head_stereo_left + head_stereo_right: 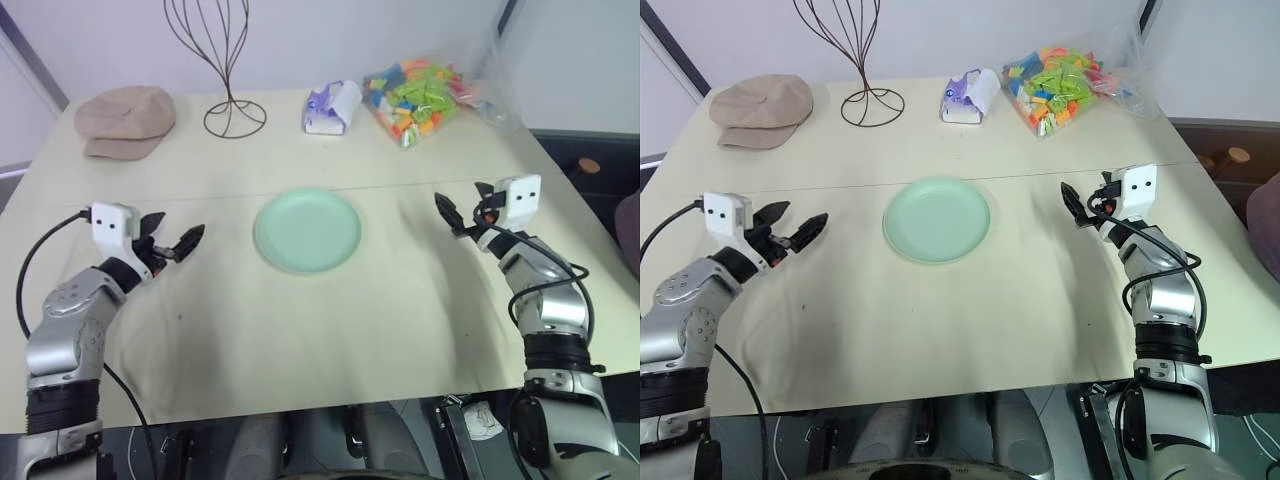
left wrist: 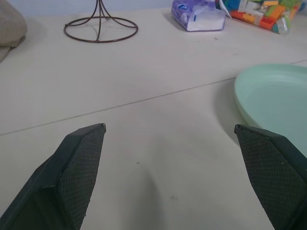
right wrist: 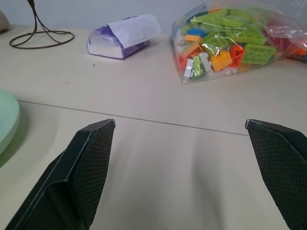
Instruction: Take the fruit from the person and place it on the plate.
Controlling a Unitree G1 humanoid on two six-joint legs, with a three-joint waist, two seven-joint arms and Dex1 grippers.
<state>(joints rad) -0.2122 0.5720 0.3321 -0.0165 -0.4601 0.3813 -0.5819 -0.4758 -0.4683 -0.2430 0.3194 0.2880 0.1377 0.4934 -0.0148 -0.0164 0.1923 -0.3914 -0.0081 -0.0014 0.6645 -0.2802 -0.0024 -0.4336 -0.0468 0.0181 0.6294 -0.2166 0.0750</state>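
Mint-green plate [image 1: 307, 230] between wide-spread left gripper [image 1: 172, 240] and right gripper [image 1: 463, 212]

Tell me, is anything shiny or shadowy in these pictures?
Right wrist view: the plastic bag of blocks glints with light. Left eye view: soft shadows lie on the table beside both arms. Left wrist view: the plate casts a faint shadow along its rim.

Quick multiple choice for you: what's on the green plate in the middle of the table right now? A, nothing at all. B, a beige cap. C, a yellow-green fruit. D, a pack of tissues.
A: the plate lies bare, while the beige cap and the tissue pack sit apart from it along the table's far edge.
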